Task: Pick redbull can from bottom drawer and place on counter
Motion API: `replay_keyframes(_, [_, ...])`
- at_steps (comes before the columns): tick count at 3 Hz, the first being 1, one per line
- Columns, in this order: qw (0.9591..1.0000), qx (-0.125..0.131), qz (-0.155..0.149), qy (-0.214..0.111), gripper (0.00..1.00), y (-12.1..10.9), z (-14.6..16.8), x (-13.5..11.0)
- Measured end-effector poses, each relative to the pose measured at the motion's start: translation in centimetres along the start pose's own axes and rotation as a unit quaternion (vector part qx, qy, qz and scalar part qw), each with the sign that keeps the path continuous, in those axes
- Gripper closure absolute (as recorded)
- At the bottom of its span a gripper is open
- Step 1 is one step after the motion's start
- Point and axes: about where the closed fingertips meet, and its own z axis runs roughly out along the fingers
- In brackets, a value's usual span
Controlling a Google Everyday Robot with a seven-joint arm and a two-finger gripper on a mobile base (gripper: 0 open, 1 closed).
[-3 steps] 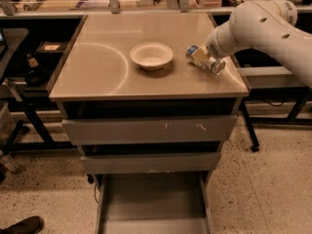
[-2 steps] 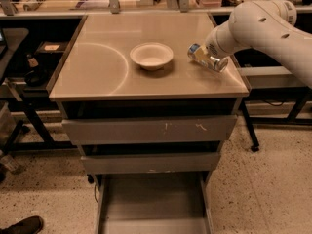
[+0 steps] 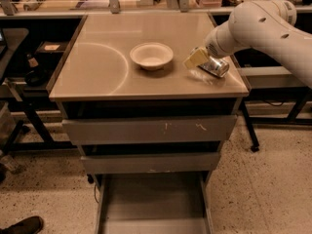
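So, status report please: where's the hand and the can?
Hand at right side of counter. Redbull can sideways at hand, out of bottom drawer. White bowl mid-counter, apart from it.

A single camera looks down from high in front of the cabinet, tilted steeply and facing the far benches. It stands fairly near: the counter (image 3: pixel 97 67) fills the upper middle, and the open bottom drawer (image 3: pixel 151 199) runs off the near edge. At the counter's right side, the gripper (image 3: pixel 204 62) is open beside the redbull can (image 3: pixel 217 67).
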Motion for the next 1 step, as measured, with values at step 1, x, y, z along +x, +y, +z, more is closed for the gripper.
replay_keyframes(1, [1.0,0.0,0.0,0.0,0.0,0.0,0.0,0.0])
